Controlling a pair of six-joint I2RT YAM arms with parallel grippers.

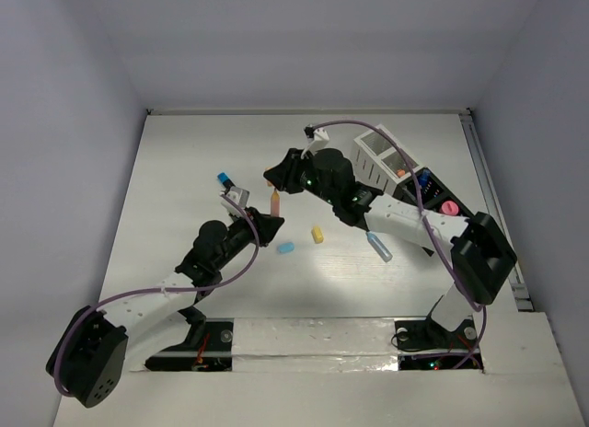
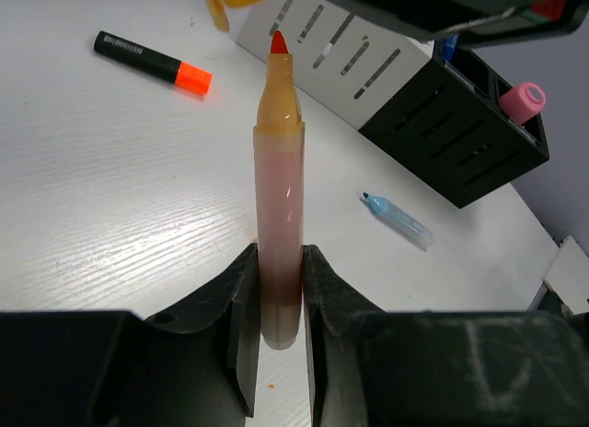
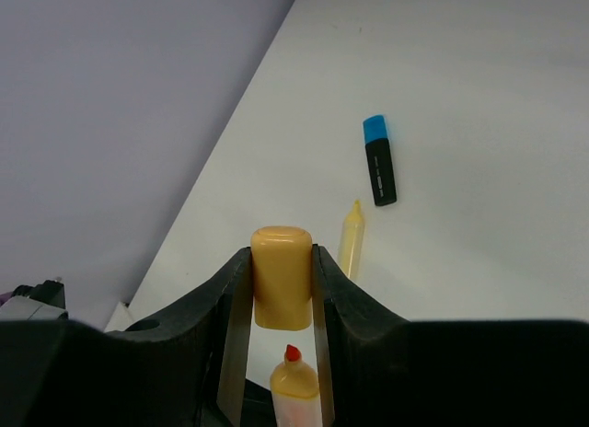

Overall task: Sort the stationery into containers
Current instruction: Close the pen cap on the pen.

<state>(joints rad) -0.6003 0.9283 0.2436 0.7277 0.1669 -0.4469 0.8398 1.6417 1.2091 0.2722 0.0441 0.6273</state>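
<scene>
Early in the sort: most stationery is loose, and I'm holding a marker and its cap.

A pink cylinder (image 1: 448,208) stands in a black box of the containers (image 1: 396,169) at far right. 6 pieces lie on the table: pale blue marker (image 1: 379,246), uncapped yellow marker, yellow marker cap, blue marker cap, blue-capped black marker (image 3: 380,160) and orange-capped one (image 2: 152,62). My left gripper (image 2: 279,261) pinches the uncapped peach marker (image 2: 279,188) mid-table, its long axis near-to-far and its red tip pointing far. My right gripper (image 3: 282,261) clamps the cap (image 3: 282,275) just beyond that tip.
</scene>
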